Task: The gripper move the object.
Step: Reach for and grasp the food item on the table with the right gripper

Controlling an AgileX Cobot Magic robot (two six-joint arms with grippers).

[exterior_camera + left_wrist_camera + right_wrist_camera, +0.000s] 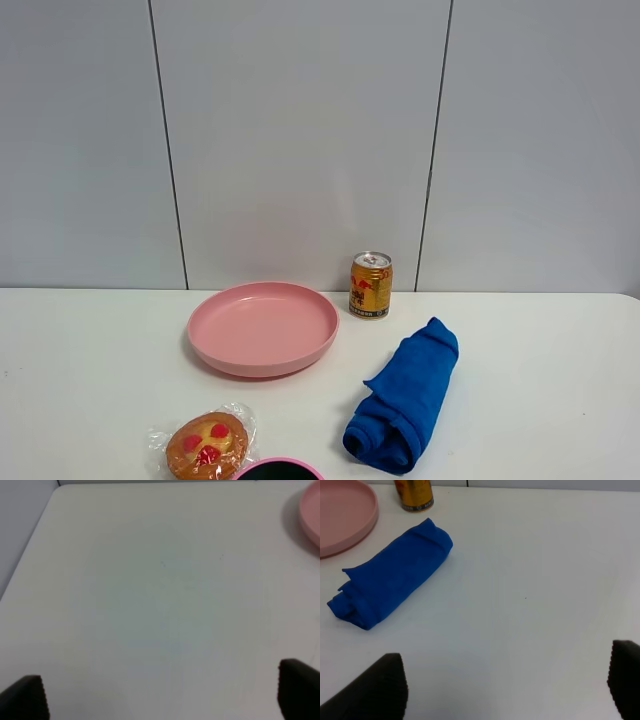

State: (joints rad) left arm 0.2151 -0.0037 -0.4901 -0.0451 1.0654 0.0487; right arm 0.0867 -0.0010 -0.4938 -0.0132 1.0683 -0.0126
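Note:
The wrapped pastry (208, 445), golden-brown with red jam spots in clear plastic, lies on the white table near the front left in the exterior high view. Neither arm shows in that view. In the left wrist view my left gripper (162, 695) is open over bare table, with only its black fingertips (27, 697) in frame. In the right wrist view my right gripper (507, 687) is open above the table, its black fingertips (375, 687) wide apart, some way from the blue cloth. The pastry shows in neither wrist view.
A pink plate (263, 328) stands mid-table, its edge also in the left wrist view (311, 510) and the right wrist view (345, 517). A gold can (370, 285) stands to the right of it. A rolled blue cloth (405, 395) lies to the right. A pink-rimmed dark object (278, 468) sits at the front edge.

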